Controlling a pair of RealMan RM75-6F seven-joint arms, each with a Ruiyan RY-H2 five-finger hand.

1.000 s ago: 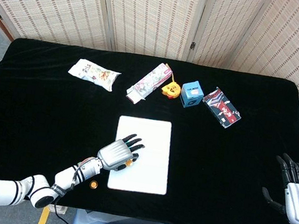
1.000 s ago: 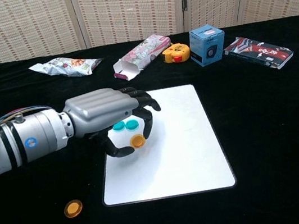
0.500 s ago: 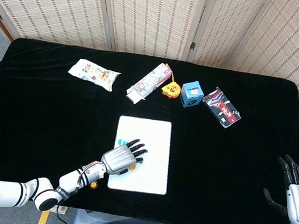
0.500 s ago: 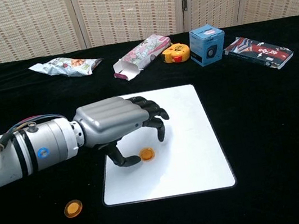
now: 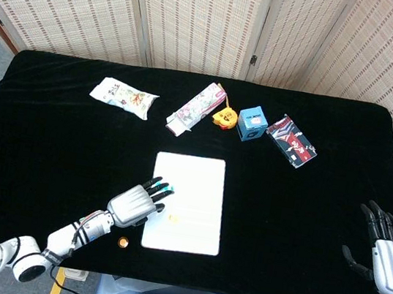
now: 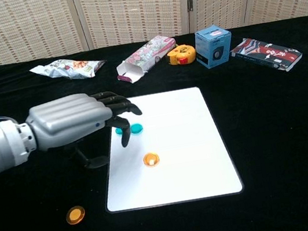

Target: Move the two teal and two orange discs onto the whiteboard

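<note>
The whiteboard (image 5: 201,192) (image 6: 185,163) lies flat in the middle of the black table. One orange disc (image 6: 151,160) (image 5: 174,218) rests on it near the left side. A teal disc (image 6: 136,129) sits on the board further back, and a second teal one beside it is mostly hidden behind my left hand's fingers. The other orange disc (image 6: 75,215) (image 5: 123,241) lies on the cloth, off the board's front left corner. My left hand (image 6: 74,131) (image 5: 132,205) hovers at the board's left edge, fingers spread, holding nothing. My right hand (image 5: 385,253) hangs open at the table's right edge.
Along the back stand a snack bag (image 6: 67,69), an open pink carton (image 6: 142,57), a yellow tape measure (image 6: 182,55), a blue box (image 6: 213,46) and a dark patterned packet (image 6: 267,53). The table's front edge runs close below the loose orange disc.
My left hand let go of the orange disc on the board and drew back leftward off it, uncovering a teal disc. The right hand barely moved.
</note>
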